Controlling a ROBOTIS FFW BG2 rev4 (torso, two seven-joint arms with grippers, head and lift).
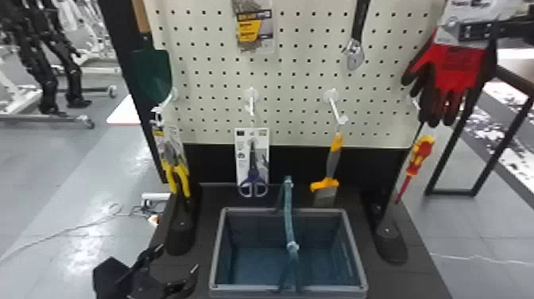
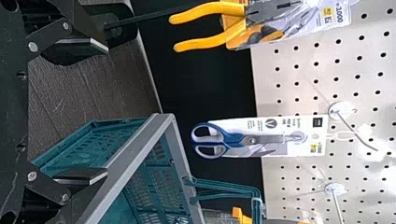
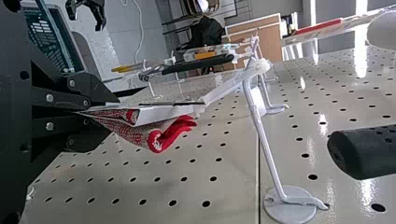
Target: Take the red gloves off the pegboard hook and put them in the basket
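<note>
While the right arm (image 1: 473, 31) is raised, its jaws clamp the gloves (image 1: 457, 65).

The tool (image 1: 469, 31) pinches the red gloves (image 3: 161, 135) and their white card (image 3: 163, 113) near a white hook (image 3: 266, 149) on the pegboard (image 3: 233, 186).

A robotics lab or workshop is indicated. Black jointed legs, apparently of robots (image 1: 47, 81), are seen in the head view beside white wheeled frames (image 1: 24, 118), and a loose cable (image 1: 75, 228) is laid across the grey floor (image 1: 79, 171). A shop-like display is formed by a pegboard (image 1: 302, 75), where carded scissors (image 1: 253, 179), pliers (image 1: 182, 171) and a screwdriver (image 1: 422, 153) are hung.
</note>
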